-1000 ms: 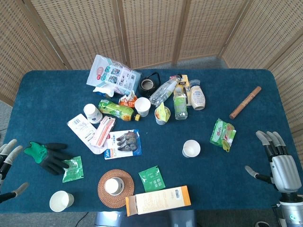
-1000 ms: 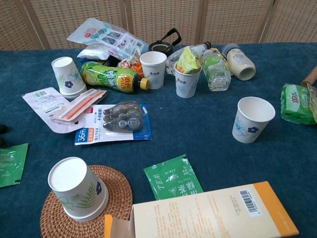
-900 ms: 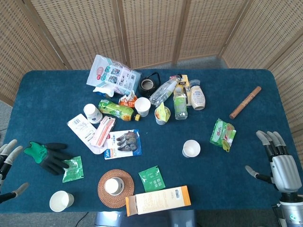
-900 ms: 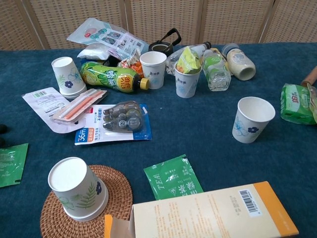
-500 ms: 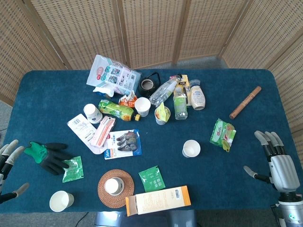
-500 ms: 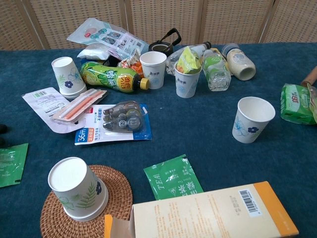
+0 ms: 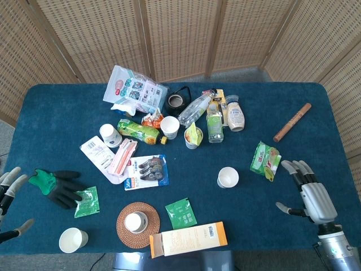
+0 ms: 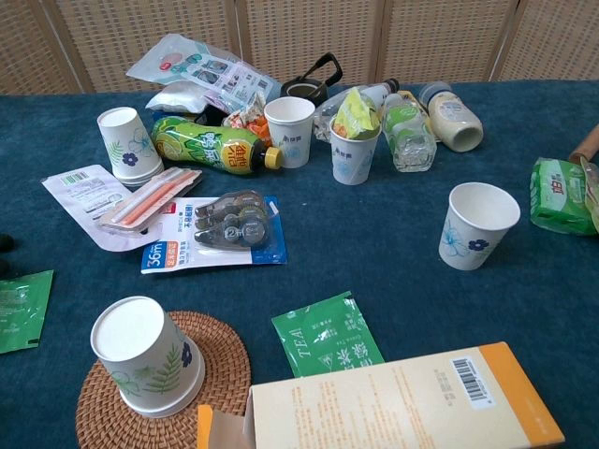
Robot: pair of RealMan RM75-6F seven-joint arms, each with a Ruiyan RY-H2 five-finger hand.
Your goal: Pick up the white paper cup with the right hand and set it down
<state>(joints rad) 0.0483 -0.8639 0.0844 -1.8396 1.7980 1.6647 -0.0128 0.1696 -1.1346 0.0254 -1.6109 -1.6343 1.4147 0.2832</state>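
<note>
The right hand [image 7: 307,195] is held near the surface's right edge, fingers spread and empty, ready for the upright white paper cup [image 7: 228,177].

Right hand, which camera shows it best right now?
The head view. There the right hand shows whole at the table's right edge, fingers spread and holding nothing, apart from the white paper cup. The chest view shows the cup but none of the hand.
</note>
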